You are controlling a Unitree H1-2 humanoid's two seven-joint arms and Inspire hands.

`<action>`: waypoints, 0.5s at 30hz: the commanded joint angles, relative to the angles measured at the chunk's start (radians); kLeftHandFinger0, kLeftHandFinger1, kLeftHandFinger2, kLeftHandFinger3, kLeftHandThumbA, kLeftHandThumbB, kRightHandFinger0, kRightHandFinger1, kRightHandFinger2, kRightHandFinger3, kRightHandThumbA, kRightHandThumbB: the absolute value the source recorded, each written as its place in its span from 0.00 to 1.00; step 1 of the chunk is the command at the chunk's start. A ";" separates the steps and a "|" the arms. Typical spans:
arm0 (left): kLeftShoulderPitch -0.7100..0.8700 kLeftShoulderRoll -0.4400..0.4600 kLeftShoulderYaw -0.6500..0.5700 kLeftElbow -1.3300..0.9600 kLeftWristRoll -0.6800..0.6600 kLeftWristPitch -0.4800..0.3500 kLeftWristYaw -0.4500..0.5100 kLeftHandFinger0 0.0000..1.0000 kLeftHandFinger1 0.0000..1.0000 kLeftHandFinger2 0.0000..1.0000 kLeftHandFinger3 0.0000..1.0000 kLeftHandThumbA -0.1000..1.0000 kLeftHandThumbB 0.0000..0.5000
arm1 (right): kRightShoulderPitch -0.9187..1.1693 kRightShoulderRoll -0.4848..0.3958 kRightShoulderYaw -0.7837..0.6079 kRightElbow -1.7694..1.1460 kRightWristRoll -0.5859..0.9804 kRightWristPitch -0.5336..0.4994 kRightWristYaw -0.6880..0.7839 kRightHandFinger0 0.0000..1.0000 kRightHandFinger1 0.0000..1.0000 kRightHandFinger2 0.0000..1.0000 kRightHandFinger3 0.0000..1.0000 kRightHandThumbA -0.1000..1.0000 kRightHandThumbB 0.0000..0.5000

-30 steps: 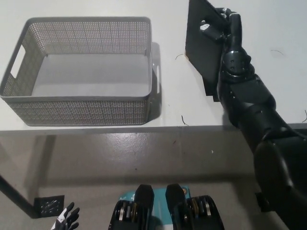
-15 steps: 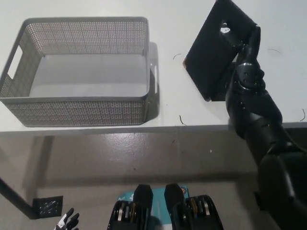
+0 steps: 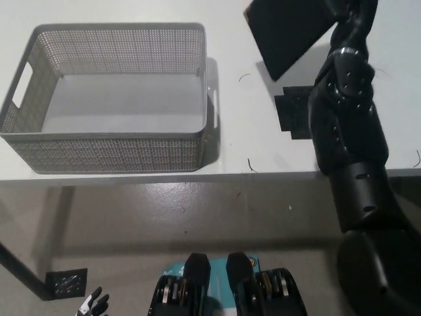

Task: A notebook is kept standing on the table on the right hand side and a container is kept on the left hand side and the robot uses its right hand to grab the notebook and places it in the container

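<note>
The right hand (image 3: pixel 355 13) grips the black notebook (image 3: pixel 286 33) by its right edge, holding it tilted and clear of the worktop (image 3: pixel 250 131), presumably so it can pass over the container's (image 3: pixel 112 141) rim. The notebook hangs right of the container. The left hand (image 3: pixel 92 306) rests far below it, fingers unclear.

Bare white table (image 3: pixel 237 141) lies open between the grey perforated plastic basket (image 3: pixel 112 151) near its left edge and the small black square base (image 3: pixel 293 112) toward its right.
</note>
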 commanded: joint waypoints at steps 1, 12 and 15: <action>0.043 0.009 0.009 -0.019 0.024 -0.044 0.006 1.00 1.00 1.00 1.00 1.00 0.18 | -0.214 0.025 -0.033 -0.432 0.094 0.105 -0.053 0.00 0.24 0.68 0.66 0.00 0.21; 0.026 -0.001 -0.020 0.028 0.037 -0.065 -0.002 1.00 1.00 1.00 1.00 1.00 0.21 | -0.171 0.174 -0.014 -0.453 0.125 0.116 -0.080 0.00 0.20 0.69 0.73 0.00 0.14; 0.020 -0.002 -0.027 0.037 0.025 -0.063 -0.010 1.00 1.00 1.00 1.00 1.00 0.22 | -0.174 0.219 -0.004 -0.354 0.103 0.075 -0.093 0.00 0.21 0.71 0.74 0.00 0.16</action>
